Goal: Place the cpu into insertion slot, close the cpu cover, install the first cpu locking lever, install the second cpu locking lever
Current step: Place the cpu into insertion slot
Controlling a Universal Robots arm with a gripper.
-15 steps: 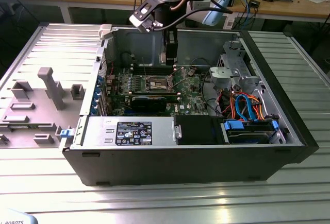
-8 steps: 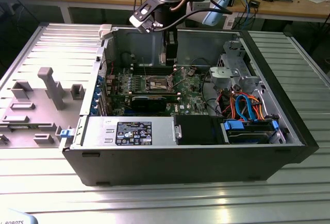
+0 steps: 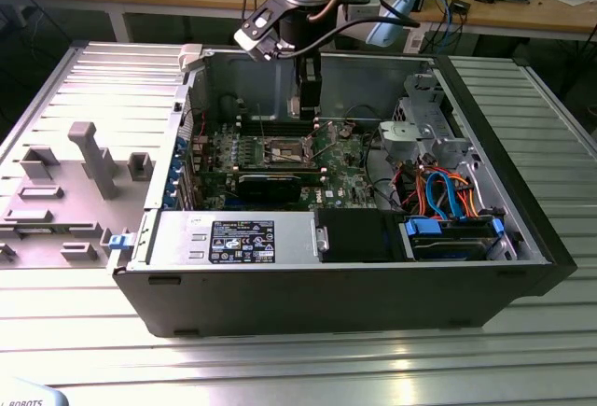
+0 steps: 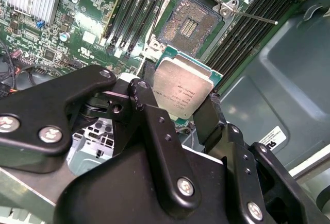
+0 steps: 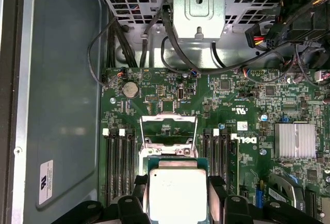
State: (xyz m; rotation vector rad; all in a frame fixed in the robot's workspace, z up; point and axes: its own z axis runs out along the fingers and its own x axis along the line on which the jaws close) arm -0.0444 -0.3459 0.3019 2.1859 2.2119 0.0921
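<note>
My gripper (image 4: 179,102) is shut on the cpu (image 4: 183,86), a silver-topped square chip on a green base, its black fingers (image 4: 146,96) pressing two opposite edges. The same cpu (image 5: 175,190) hangs above the green motherboard (image 5: 232,100). In the second wrist view the insertion slot (image 4: 192,22) lies uncovered just beyond the chip, with a dark pin field and a silver rim. The cpu cover (image 5: 168,126) stands swung up as a silver frame. A thin locking lever (image 4: 258,17) sticks out beside the slot. In the exterior view the gripper (image 3: 306,105) hovers over the insertion slot (image 3: 284,152) inside the case.
Black memory slots (image 4: 247,26) flank the socket on both sides. A finned heatsink (image 5: 295,140) and cables (image 5: 154,33) sit nearby. The drive cage (image 3: 420,131), blue cables (image 3: 448,191) and power supply (image 3: 238,238) crowd the open case. A grey fixture block (image 3: 84,159) stands outside it.
</note>
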